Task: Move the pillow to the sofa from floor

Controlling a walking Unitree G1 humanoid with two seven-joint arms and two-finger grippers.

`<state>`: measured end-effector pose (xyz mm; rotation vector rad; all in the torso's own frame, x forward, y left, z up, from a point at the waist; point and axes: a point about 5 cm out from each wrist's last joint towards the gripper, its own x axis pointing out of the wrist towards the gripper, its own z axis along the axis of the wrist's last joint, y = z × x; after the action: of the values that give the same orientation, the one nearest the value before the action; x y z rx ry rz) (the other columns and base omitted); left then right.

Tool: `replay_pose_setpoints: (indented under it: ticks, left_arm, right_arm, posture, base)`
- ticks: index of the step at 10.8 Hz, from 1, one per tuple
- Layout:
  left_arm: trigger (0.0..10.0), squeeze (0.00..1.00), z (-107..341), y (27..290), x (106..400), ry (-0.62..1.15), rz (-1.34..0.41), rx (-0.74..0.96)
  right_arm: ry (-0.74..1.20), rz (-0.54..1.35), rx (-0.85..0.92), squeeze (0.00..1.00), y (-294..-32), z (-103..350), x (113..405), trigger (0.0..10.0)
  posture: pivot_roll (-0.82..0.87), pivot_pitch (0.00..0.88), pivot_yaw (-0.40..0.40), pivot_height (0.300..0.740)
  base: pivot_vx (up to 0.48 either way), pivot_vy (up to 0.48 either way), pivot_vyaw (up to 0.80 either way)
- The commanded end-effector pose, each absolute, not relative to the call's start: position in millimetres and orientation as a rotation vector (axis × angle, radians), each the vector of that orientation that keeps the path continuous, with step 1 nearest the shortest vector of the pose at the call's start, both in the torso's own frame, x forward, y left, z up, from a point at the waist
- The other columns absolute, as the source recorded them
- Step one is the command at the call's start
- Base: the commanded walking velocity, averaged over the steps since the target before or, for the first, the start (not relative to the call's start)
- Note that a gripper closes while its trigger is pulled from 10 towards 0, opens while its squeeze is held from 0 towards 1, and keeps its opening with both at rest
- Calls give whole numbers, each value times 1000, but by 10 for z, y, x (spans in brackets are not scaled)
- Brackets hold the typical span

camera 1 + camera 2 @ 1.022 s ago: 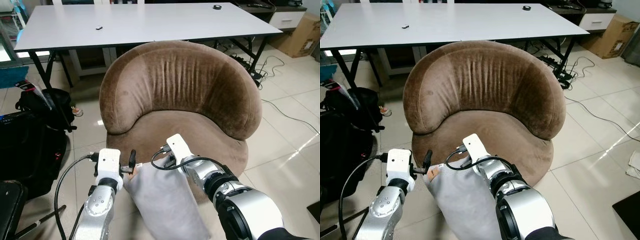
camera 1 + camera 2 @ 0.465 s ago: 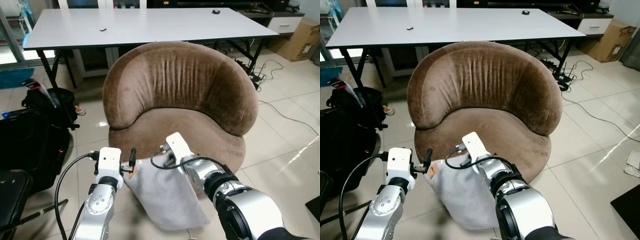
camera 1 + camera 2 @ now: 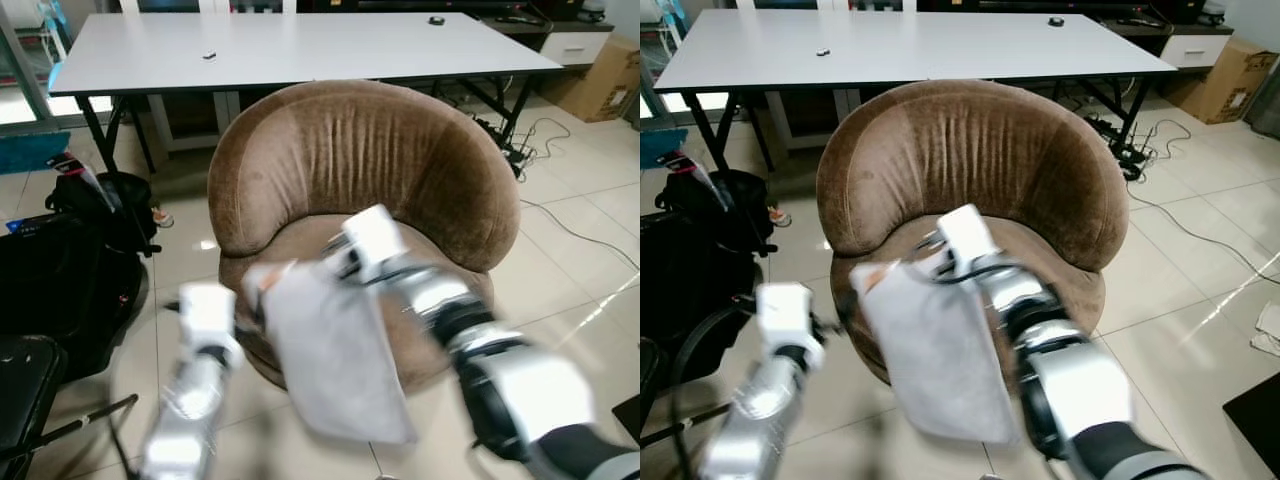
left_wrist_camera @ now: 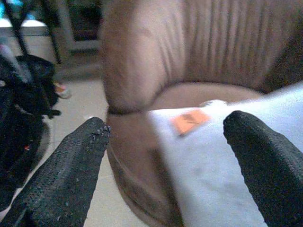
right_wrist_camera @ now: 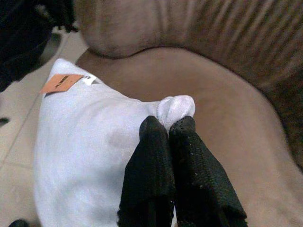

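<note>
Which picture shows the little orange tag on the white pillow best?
The right wrist view: the small orange tag lies sharp and flat on the white fabric pillow. The left wrist view shows it blurry; both eye views show just a smeared orange corner.

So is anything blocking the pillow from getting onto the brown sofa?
Nothing visible. The right gripper pinches the pillow by a corner, hanging at the sofa front edge, and the seat behind is bare.

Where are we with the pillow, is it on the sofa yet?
Not yet. Done: the pillow is off the floor. In hand: the right gripper is shut on its top corner, dangling it at the sofa front edge; the left gripper is open beside it. Left: carry it over the seat and let go.
</note>
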<state>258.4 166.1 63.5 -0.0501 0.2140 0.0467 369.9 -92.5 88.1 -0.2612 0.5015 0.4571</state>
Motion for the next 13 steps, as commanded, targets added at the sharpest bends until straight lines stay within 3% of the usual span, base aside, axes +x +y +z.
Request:
replay_pose_setpoints:
  ticks: [1,3,7,9,13]
  left_arm:
    - [10000,0,718,1640,2629,193,45,-74]
    - [10000,0,969,1704,2749,140,39,-75]
    - [10000,0,1162,1761,2689,129,20,-91]
    - [10000,0,1238,1805,2638,116,22,-94]
    - [10000,0,1081,2037,2395,149,83,-110]
  right_arm:
    - [403,465,-248,0,-894,1072,3788,10000]
    - [350,423,-228,0,-1265,1070,3772,10000]
    - [348,433,-228,0,-1586,966,3531,10000]
    - [340,403,-199,0,-1715,950,3403,10000]
    - [359,420,-182,0,-1724,734,3021,10000]
  posture:
    - [3,0,-62,740]
    - [-11,0,-51,740]
    - [-14,0,-45,740]
    - [-14,0,-44,740]
    - [-14,0,-44,740]
  base:
    - [0,0,0]
    - [0,0,0]
    - [0,0,0]
    - [0,0,0]
    - [0,0,0]
